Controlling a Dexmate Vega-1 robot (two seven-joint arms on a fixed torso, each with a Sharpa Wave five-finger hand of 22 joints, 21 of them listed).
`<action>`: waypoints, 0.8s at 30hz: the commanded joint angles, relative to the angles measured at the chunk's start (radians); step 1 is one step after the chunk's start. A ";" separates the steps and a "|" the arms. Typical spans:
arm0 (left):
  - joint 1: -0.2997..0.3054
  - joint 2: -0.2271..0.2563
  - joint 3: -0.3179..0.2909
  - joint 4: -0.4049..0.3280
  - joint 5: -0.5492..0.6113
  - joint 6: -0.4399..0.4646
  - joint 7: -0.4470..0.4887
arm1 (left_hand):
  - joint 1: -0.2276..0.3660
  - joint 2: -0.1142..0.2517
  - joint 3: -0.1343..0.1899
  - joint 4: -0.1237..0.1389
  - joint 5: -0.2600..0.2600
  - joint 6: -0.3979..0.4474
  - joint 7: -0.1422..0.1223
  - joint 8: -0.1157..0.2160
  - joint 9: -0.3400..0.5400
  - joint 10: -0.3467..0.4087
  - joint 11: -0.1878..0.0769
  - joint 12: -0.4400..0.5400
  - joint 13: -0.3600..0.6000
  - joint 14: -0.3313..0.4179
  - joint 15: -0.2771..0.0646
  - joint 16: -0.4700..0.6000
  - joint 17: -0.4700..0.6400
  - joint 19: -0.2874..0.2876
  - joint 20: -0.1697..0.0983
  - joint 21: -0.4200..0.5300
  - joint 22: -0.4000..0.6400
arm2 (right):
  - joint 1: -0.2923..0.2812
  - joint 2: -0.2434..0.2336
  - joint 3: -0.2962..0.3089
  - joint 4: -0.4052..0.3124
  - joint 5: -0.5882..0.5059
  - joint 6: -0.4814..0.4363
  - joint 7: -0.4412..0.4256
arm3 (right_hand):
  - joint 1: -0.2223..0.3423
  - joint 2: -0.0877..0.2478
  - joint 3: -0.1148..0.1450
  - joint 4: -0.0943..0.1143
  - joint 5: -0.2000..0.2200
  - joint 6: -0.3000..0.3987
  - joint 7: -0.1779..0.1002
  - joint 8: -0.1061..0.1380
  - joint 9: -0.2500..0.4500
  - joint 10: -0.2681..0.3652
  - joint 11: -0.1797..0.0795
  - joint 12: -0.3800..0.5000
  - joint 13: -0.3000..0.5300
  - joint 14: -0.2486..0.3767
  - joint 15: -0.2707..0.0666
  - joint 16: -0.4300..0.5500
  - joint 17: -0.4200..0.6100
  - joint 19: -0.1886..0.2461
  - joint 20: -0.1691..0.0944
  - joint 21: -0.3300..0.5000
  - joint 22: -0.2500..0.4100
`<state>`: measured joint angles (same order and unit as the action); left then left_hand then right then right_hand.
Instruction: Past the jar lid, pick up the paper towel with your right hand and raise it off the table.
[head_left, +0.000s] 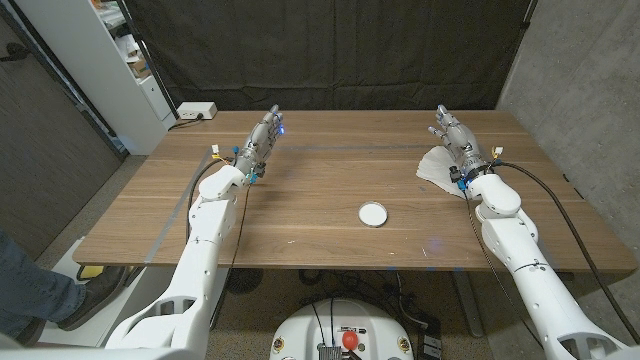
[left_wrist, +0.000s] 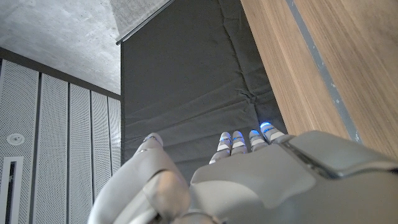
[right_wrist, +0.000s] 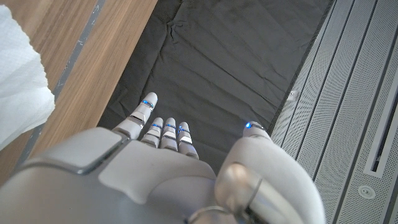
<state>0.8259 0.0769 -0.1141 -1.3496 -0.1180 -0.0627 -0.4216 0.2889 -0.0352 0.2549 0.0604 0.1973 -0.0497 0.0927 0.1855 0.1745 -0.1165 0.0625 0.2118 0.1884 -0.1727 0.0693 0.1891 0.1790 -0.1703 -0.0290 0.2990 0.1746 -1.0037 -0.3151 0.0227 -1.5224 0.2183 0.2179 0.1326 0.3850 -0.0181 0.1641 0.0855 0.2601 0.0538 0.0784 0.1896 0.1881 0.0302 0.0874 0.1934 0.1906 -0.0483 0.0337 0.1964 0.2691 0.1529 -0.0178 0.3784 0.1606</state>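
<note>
Right hand beside paper towel, nothing grasped yet.
Table carries paper towel near its right edge, toward the far right corner, well past the jar lid. Right hand hovers just right of the towel, fingers spread, empty, far nearer than the released left hand; towel's long axis unclear.

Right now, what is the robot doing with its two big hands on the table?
The robot is about to pick up the white paper towel. Its right hand is right beside the towel, fingers open, holding nothing yet, and the towel lies on the wooden table. A small white jar lid sits nearer the front edge. The left hand waits open on the other side, holding nothing.
</note>
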 joint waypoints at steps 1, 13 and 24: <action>0.010 0.001 0.005 -0.026 -0.005 -0.002 0.000 | 0.003 0.014 0.003 -0.007 -0.003 0.003 0.002 0.006 0.004 0.002 -0.001 0.004 0.004 0.000 0.000 0.004 0.003 -0.095 -0.004 -0.005 0.002 | -0.033 -0.012 0.011 -0.054 -0.040 -0.010 -0.033 | 0.015 0.001 0.003 -0.008 0.007 0.003 -0.006 0.009 0.003 0.008 0.007 0.009 0.003 -0.002 0.001 0.007 0.001 0.008 -0.001 -0.004 0.005; 0.020 0.014 0.010 -0.049 -0.009 0.008 -0.018 | 0.003 0.015 0.002 -0.010 -0.003 -0.001 0.001 0.003 0.004 -0.003 -0.002 0.001 0.004 -0.004 0.001 0.002 0.003 -0.101 0.003 -0.014 0.002 | -0.053 -0.014 0.018 -0.084 -0.063 -0.014 -0.048 | 0.017 0.001 0.002 -0.011 0.007 0.007 -0.011 0.011 0.003 0.008 0.004 0.008 0.003 -0.001 0.001 0.007 -0.002 0.006 0.001 -0.011 0.005; 0.032 0.011 0.009 -0.067 -0.017 0.005 -0.018 | 0.003 0.017 0.001 -0.011 -0.004 -0.001 0.000 0.003 0.004 -0.003 -0.003 0.001 0.004 -0.005 0.001 0.001 0.003 -0.103 0.007 -0.019 0.002 | -0.069 -0.022 0.022 -0.115 -0.091 -0.018 -0.059 | 0.018 0.002 0.001 -0.012 0.008 0.014 -0.009 0.012 0.002 0.008 0.003 0.008 0.004 -0.001 -0.002 0.007 -0.005 0.006 0.001 -0.018 0.005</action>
<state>0.8430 0.0850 -0.1063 -1.3912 -0.1273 -0.0596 -0.4337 0.2902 -0.0259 0.2548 0.0523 0.1973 -0.0498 0.0927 0.1855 0.1746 -0.1166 0.0624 0.2118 0.1884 -0.1727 0.0693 0.1891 0.1790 -0.1703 -0.0288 0.2843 0.1744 -1.0553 -0.3311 0.0396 -1.6079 0.1615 0.2054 0.0902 0.3954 -0.0181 0.1618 0.0784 0.2627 0.0644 0.0679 0.1973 0.1880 0.0302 0.0874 0.1934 0.1907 -0.0483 0.0337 0.2001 0.2646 0.1528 -0.0179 0.3656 0.1605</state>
